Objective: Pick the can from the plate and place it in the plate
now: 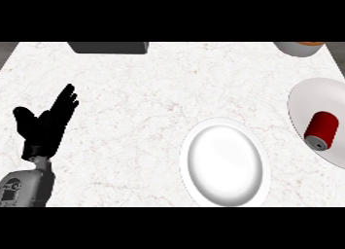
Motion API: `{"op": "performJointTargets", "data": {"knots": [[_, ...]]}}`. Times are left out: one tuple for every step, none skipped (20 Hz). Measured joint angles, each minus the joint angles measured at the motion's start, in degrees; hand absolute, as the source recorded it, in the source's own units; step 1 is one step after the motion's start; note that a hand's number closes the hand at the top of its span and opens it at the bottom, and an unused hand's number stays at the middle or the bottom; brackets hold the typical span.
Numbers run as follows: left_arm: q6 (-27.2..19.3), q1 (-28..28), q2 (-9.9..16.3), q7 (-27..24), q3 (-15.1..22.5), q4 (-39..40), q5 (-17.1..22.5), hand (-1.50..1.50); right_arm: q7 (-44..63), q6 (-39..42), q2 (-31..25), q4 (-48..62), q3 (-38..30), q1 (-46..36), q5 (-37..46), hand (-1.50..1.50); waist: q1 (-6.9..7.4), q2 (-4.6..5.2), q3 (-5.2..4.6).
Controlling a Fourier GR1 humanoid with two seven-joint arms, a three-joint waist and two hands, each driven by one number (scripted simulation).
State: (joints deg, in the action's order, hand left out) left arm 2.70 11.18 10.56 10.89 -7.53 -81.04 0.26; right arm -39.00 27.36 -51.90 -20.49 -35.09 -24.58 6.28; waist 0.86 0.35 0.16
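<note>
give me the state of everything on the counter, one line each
red can: lying on its side on the right plate
right plate: holds the can
middle plate: nothing on it
left hand: open, fingers straight, holding nothing, at the view's left
right hand: not in view

Bare surface (146,92) between left hand (45,124) and centre plate (225,163); dark box (108,47) and pot (299,47) line far edge
</note>
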Motion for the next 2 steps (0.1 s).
{"op": "performJointTargets", "data": {"knots": [[0.1, -0.1, -0.1, -0.7, 0.0, 0.6, -0.1, 0.0, -0.6, -0.5, -0.3, 0.9, 0.2, 0.0, 0.3, -1.5, 0.05, 0.04, 0.01], [0.2, 0.3, 0.0, -1.4, -0.1, 1.7, -0.2, 0.0, -0.8, -0.7, -0.6, 1.6, 0.5, -0.2, 0.6, -1.5, 0.06, 0.07, 0.02]]}}
